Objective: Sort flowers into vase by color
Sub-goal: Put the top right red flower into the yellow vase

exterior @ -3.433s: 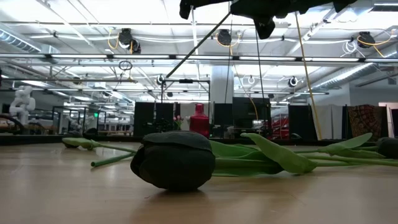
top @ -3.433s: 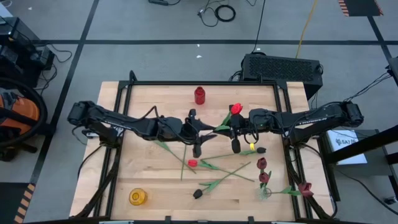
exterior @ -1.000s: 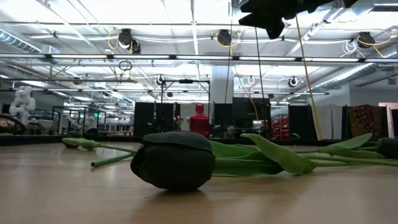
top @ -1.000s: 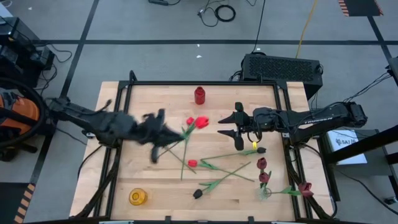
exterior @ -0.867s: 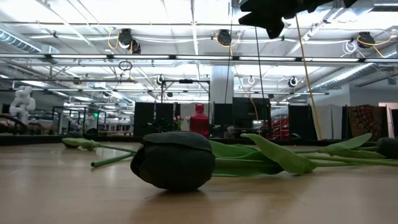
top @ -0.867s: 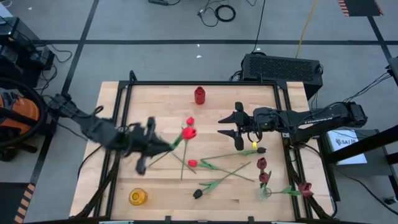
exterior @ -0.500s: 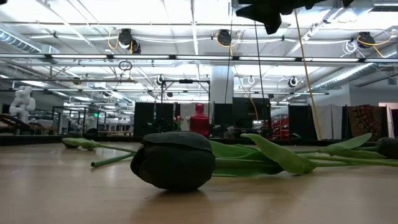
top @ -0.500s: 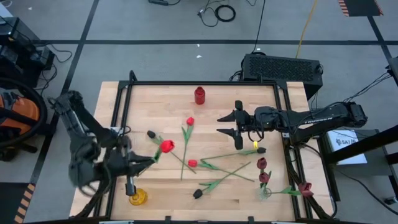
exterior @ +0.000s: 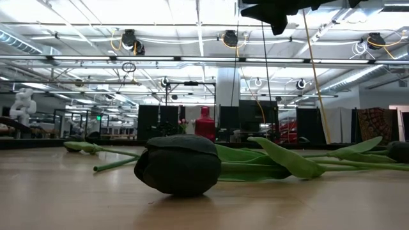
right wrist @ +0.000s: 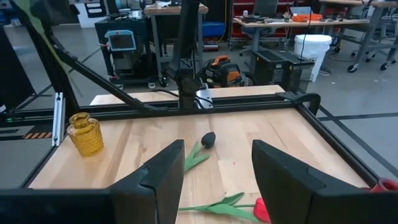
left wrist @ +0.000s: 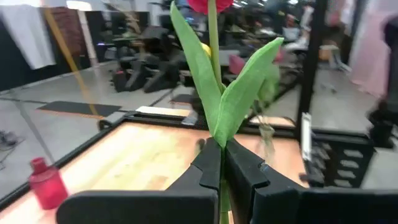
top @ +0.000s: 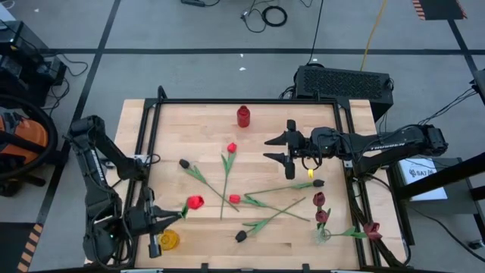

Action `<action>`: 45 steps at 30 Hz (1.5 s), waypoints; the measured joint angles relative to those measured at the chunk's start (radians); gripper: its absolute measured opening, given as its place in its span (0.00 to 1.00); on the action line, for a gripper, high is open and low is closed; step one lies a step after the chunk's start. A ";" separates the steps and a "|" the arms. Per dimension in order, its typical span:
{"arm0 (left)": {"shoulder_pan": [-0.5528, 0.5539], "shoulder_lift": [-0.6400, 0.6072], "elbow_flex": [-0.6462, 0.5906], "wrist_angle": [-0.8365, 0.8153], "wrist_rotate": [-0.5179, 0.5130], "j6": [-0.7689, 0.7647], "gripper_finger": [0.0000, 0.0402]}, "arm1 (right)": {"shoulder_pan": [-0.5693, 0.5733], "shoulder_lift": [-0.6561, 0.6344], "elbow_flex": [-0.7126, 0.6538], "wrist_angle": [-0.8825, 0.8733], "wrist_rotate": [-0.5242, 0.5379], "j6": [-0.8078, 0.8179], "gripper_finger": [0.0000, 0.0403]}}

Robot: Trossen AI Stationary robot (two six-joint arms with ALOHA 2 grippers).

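The left end effector (top: 161, 221) was raised over the near left corner of the wooden surface (top: 189, 136), its fingers (left wrist: 211, 167) pinched tight on the green stem of a red tulip (top: 195, 202). In the left wrist view the stem rose straight up between the fingers, with two long leaves spreading above them. From above, the red head hung just beside the yellow vase (top: 168, 240), a little farther in from the front edge, and was not in it.

The right end effector (top: 289, 148) hovered over the far middle of the surface with its fingers (right wrist: 155, 177) part open and nothing between them.

The red vase (top: 243, 116) stood near the far edge. A clear vase (top: 323, 234), hard to make out from above, seemed to stand near the front right corner with maroon tulips (top: 319, 199) by it. The other flowers lay loose across the middle: a red one (top: 231, 148) beside a black one (top: 183, 163), another red one (top: 234, 199), and a black tulip (exterior: 179, 164) close to the front edge, its stems crossing the others.
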 joint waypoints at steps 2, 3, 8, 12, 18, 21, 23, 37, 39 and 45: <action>-0.004 -0.002 0.000 -0.021 0.059 0.003 0.03 | 0.000 0.000 0.000 0.000 0.000 0.000 0.45; -0.004 -0.005 0.000 -0.034 0.095 0.005 0.03 | 0.000 0.000 0.000 0.000 0.000 0.000 0.45; 0.025 -0.014 -0.001 -0.078 0.192 -0.004 0.03 | 0.000 0.000 0.000 0.000 0.000 -0.001 0.45; 0.044 -0.014 -0.029 -0.075 0.234 -0.061 0.03 | 0.000 0.000 0.000 0.000 0.000 0.000 0.45; 0.044 -0.014 -0.087 -0.038 0.204 -0.175 0.03 | 0.000 0.000 0.000 -0.002 0.000 0.000 0.45; 0.043 -0.014 -0.093 -0.004 0.176 -0.183 0.03 | 0.000 0.000 0.000 -0.003 0.000 0.000 0.45; 0.039 -0.014 -0.105 0.013 0.176 -0.185 0.03 | 0.000 0.000 0.000 -0.003 0.000 0.000 0.45; 0.027 -0.001 -0.157 0.080 0.189 -0.214 0.03 | 0.000 0.000 0.000 -0.003 0.000 0.000 0.45; 0.027 -0.001 -0.157 0.079 0.198 -0.230 0.03 | 0.000 0.000 0.000 -0.004 0.000 0.000 0.45; 0.027 0.017 -0.157 0.064 0.219 -0.235 0.03 | 0.000 0.000 0.000 -0.004 -0.001 0.000 0.45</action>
